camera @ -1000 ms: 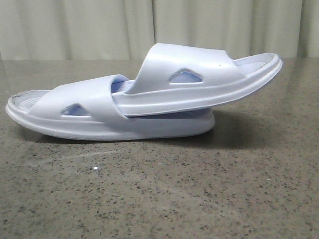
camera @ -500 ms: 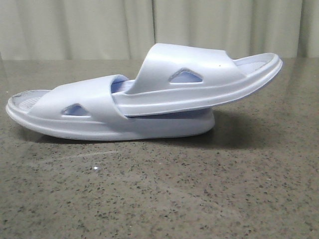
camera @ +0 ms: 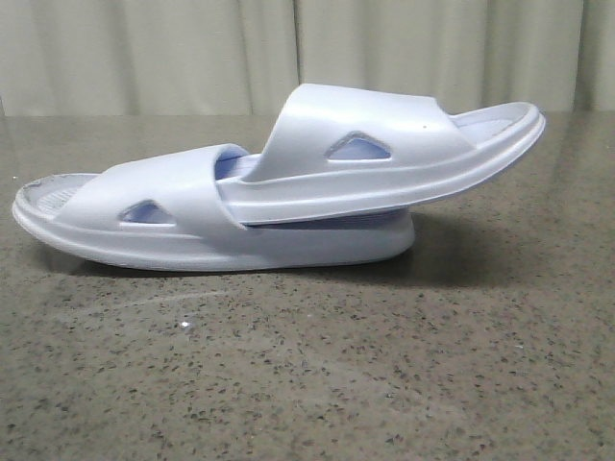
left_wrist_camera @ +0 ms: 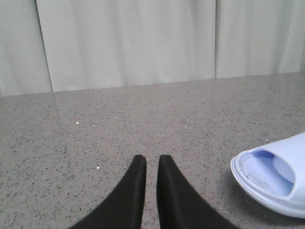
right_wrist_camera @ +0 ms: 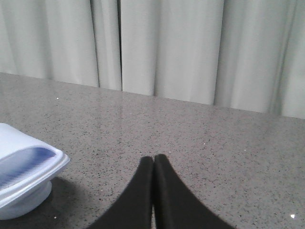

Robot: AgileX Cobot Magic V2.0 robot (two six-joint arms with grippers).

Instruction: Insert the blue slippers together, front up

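the left gripper [left_wrist_camera: 152, 164] has its black jaws nearly shut, a thin gap between the tips, holding nothing. the right gripper [right_wrist_camera: 153, 163] is fully closed, tips touching, empty. the 2 very pale blue-white foam slide slippers [camera: 279, 192] lie nested mid-table on the speckled grey stone table [camera: 307, 365], the upper one tucked under the lower's strap, its free end tilting toward 2 o'clock.

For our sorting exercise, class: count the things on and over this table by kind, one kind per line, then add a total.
Slippers: 2, the lower slipper flat on the table and the upper slipper pushed in under its strap.
Grippers: 2, the left gripper and the right gripper, both empty.
Total: 4
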